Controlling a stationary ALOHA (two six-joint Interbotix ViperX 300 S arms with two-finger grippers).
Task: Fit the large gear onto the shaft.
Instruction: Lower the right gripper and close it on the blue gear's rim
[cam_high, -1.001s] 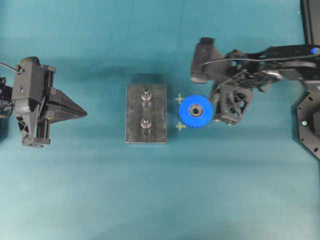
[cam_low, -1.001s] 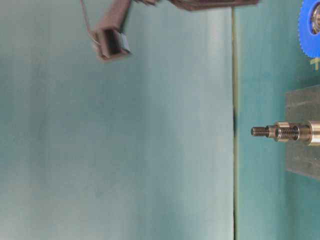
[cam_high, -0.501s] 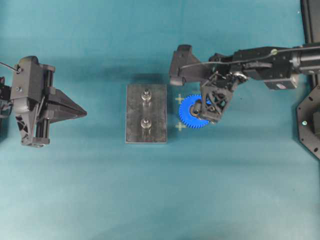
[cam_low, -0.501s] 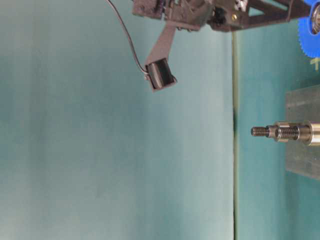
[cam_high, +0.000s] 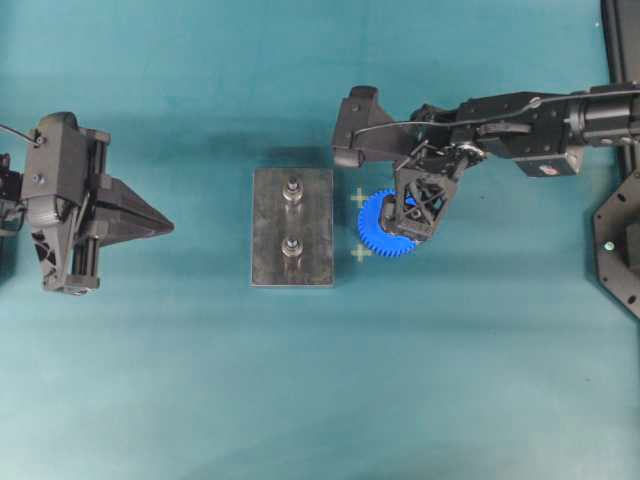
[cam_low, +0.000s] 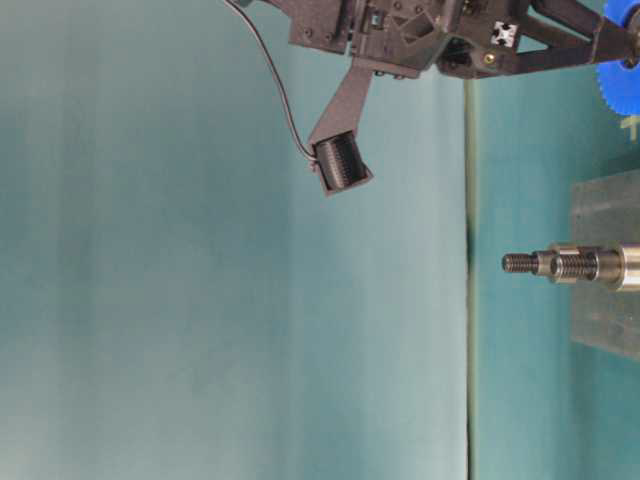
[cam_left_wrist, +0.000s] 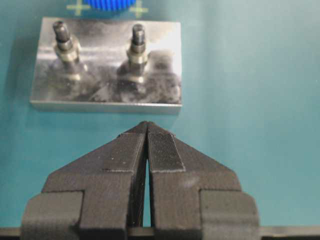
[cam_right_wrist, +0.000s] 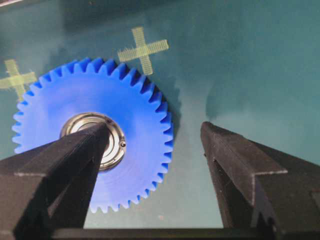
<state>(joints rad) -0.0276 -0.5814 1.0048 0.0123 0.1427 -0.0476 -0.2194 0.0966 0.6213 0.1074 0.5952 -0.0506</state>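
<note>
The large gear, blue with a metal bearing, lies flat on the teal table just right of the grey plate. Two thin pegs stand on the plate, one shaft farther and one nearer; I cannot tell which the task means. My right gripper hangs open over the gear's right half. In the right wrist view one fingertip covers the bearing and the other is past the gear's teeth, over bare table. My left gripper is shut and empty, short of the plate.
Two yellow cross marks sit between plate and gear. A black fixture stands at the right edge. In the table-level view the pegs overlap, and the right arm's camera hangs above.
My right arm has swung left from beside the gear to above its right half, and its jaws have spread wider. The gear, plate and left arm have not moved.
</note>
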